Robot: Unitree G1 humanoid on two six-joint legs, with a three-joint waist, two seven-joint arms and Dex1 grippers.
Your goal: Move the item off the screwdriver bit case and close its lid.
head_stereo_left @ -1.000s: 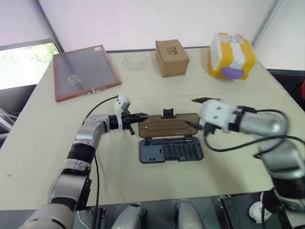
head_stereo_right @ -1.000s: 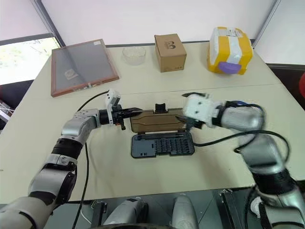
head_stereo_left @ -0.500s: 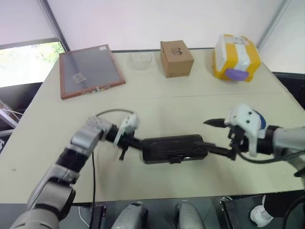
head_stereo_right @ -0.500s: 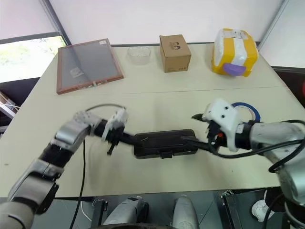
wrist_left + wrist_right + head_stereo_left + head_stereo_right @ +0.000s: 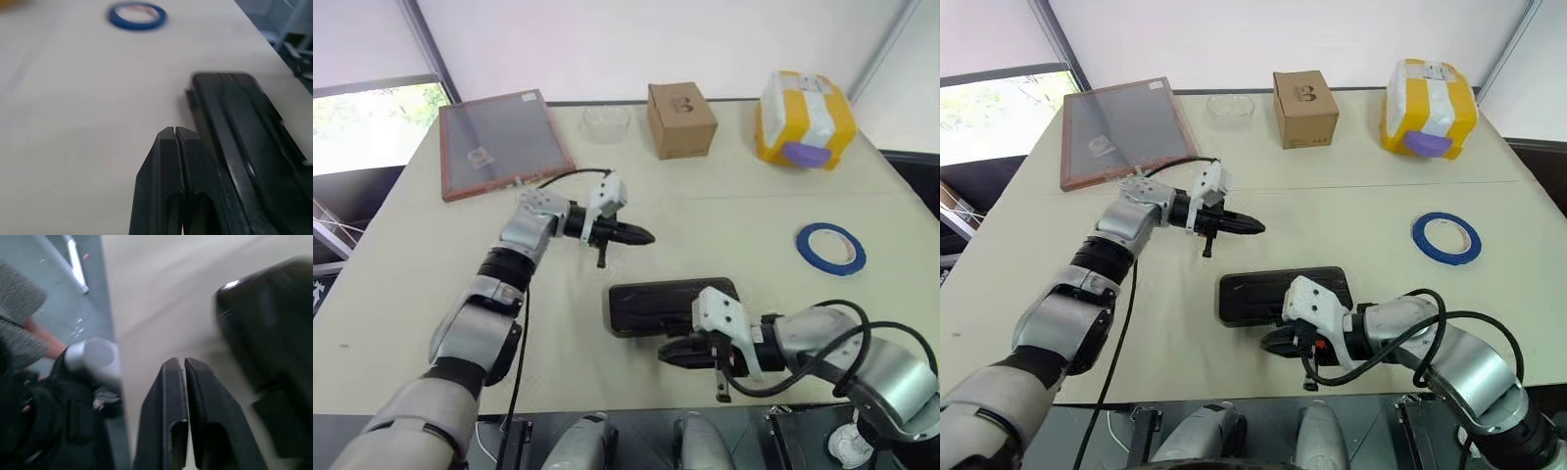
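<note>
Flat dark-brown plastic bit case [image 5: 1281,294] lies shut, long axis across the pale surface [image 5: 1351,196], right gripper [image 5: 1278,340] nearest at its front edge, left gripper [image 5: 1252,226] behind, both jaws clenched empty, thin blue tape ring [image 5: 1446,237] well clear

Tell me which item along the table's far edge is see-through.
The clear round dish, between the wood-framed panel and the cardboard box. The box and the yellow package are opaque.

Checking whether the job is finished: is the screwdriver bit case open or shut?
Shut. The screwdriver bit case lies as one flat dark slab, its lid down over the tray, no bits showing. The blue tape lies apart on the table.
</note>
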